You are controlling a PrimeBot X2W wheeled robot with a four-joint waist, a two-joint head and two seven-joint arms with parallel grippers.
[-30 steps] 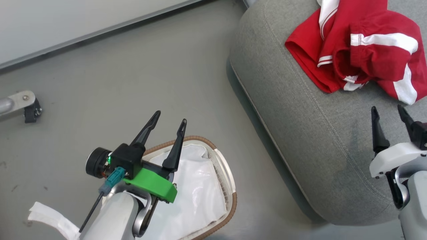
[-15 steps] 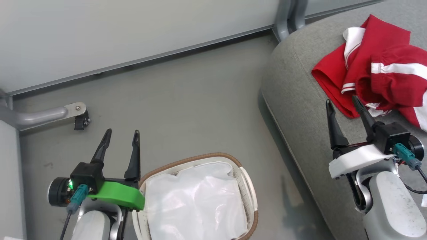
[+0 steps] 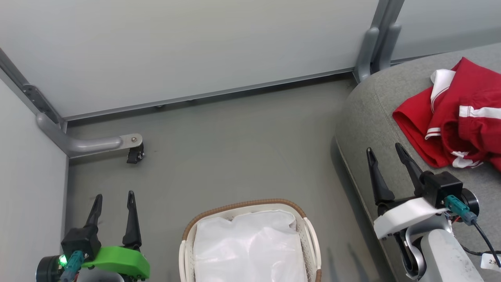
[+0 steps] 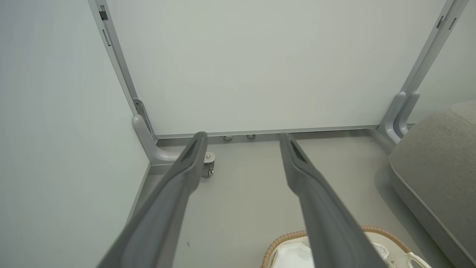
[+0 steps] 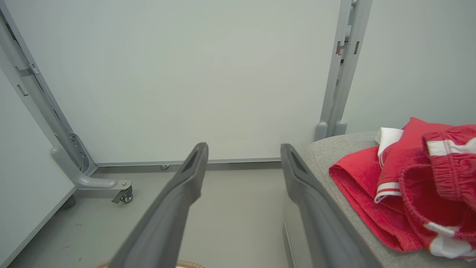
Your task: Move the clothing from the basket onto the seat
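Partition panels (image 3: 195, 47): pale grey, closing the far side and the robot's left side of the space, meeting at a corner.
Floor (image 3: 235, 156): grey and smooth, running open between basket, seat and panels.
Seat (image 3: 372, 102): grey fabric cushion with a rounded corner and a stitched seam, at the robot's right, its corner close to the upright post.
Basket (image 3: 242, 203): white perforated plastic with a brown woven rim, on the floor at the bottom centre of the head view, between the two pincers and apart from the seat.
Liner (image 3: 250, 246): white plastic sheet, crumpled across the basket's inside.
Clothing (image 3: 450, 117): red garments with white stripes and a white panel, heaped on the seat, well apart from the basket.
Right pincer (image 3: 383, 147): fingers spread wide, holding nothing, over the seat's near edge; bare cushion lies between its tips and the clothing.
Left pincer (image 3: 114, 194): fingers spread wide, holding nothing, above the floor just left of the basket, near the side panel.
Upright post (image 3: 377, 43): grey metal, joining two far panels.
Frame foot (image 3: 94, 144): curved grey metal bar at the left corner.
Caster (image 3: 135, 154): small, black, under the foot's end.
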